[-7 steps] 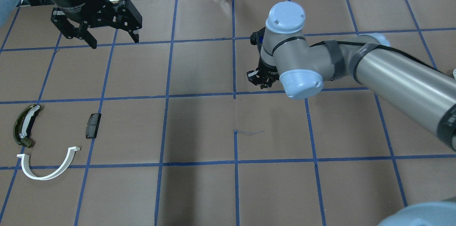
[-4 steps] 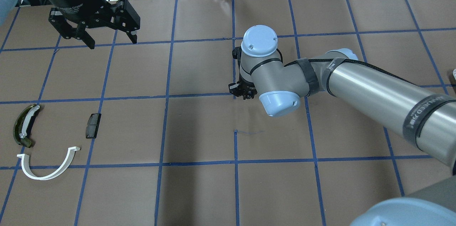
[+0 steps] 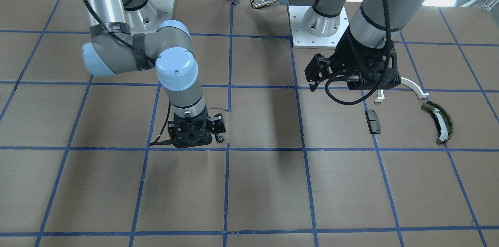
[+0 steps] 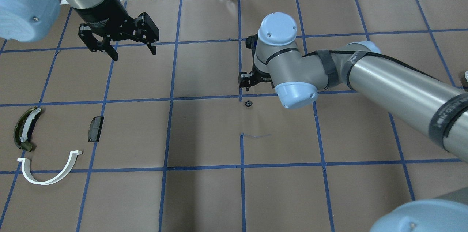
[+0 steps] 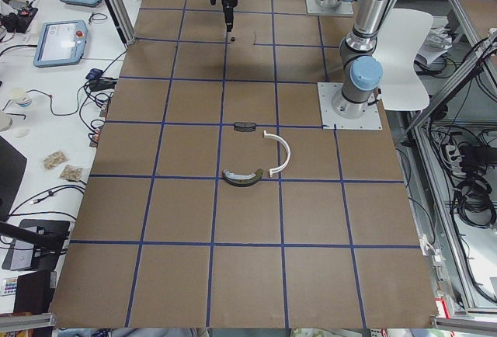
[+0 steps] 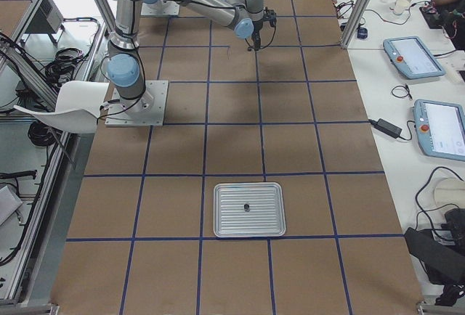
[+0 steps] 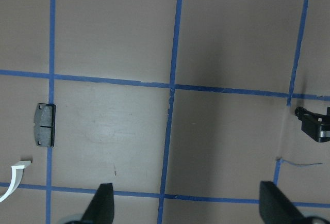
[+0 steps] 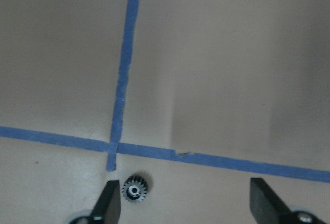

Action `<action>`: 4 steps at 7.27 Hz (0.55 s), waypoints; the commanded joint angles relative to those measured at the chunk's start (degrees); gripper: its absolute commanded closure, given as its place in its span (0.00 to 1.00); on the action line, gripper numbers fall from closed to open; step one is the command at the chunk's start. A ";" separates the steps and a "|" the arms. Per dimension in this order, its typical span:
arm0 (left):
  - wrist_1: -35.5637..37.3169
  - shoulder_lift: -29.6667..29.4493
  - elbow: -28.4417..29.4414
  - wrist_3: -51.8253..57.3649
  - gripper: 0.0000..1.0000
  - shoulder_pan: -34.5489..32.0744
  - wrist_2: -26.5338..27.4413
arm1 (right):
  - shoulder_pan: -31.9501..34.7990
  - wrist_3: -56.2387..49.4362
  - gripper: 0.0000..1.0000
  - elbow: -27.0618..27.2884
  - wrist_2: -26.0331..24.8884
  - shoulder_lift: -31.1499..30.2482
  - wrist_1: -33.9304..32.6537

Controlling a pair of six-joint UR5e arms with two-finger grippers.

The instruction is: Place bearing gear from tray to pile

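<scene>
The bearing gear (image 4: 249, 103) lies flat on the worktop (image 4: 204, 195) near mid-table, well apart from the pile (image 4: 95, 128) — small enough that an off-centre finger could knock it rolling. The right gripper (image 8: 188, 206) hovers above it, wide open and empty, with the gear just beside one finger. The left gripper (image 4: 134, 53) — also spread, holding nothing — hangs well apart.

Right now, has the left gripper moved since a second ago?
Yes. The left gripper shifted toward the table's middle and the robot; its fingers now pass the blue tape line where they ended before.
</scene>
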 commanded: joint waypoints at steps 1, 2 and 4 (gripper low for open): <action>7.25 -4.89 -3.53 -2.60 0.02 -2.39 -5.33 | -14.78 -22.14 0.00 -1.33 -0.71 -6.19 9.39; 12.84 -8.05 -3.62 -6.27 0.01 -7.02 -4.75 | -22.42 -31.92 0.00 -1.24 -3.59 -6.74 9.69; 21.11 -14.64 -3.71 -17.95 0.01 -14.86 -4.13 | -39.03 -57.03 0.00 -0.98 -3.88 -6.13 9.60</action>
